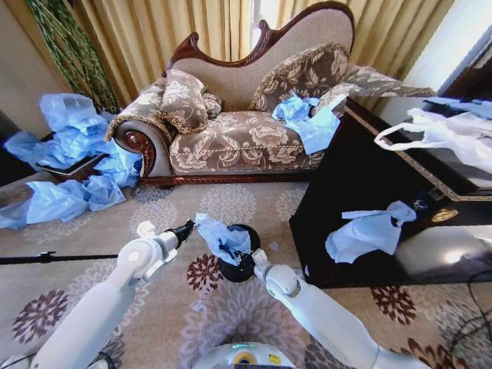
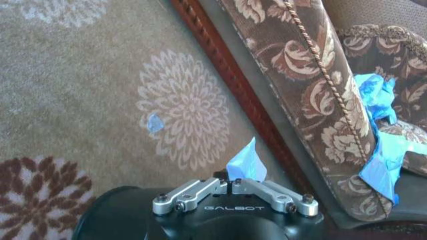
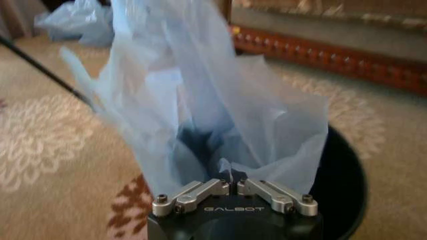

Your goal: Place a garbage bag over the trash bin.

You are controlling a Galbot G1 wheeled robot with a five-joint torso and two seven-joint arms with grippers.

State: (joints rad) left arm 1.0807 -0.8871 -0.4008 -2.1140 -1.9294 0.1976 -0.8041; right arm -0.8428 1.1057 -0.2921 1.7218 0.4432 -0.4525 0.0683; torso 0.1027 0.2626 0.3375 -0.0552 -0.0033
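Reaching in from either side of the head view, both arms stretch forward and meet at the trash bin (image 1: 240,265), which stands on the patterned carpet (image 1: 231,207) in front of the sofa (image 1: 254,115); the left hand (image 1: 190,225) pinches an upper corner of the garbage bag (image 1: 223,240), while the right hand (image 1: 256,261) sits low at the bin's near rim with the bag draped between them over the opening. More blue bags lie heaped on the floor (image 1: 69,154) beside the sofa, on its seat, and on the dark tabletop (image 1: 361,184) to the right. In the left wrist view the left hand (image 2: 231,182) has its fingers (image 2: 200,192) drawn together on a small blue flap of the bag (image 2: 245,162), with the bin's black rim (image 2: 113,212) just beside it. In the right wrist view the right hand (image 3: 233,182) is closed on the bag's lower edge (image 3: 220,120), the film rising upward from the fingers (image 3: 267,192) and hanging into the black bin (image 3: 343,175).
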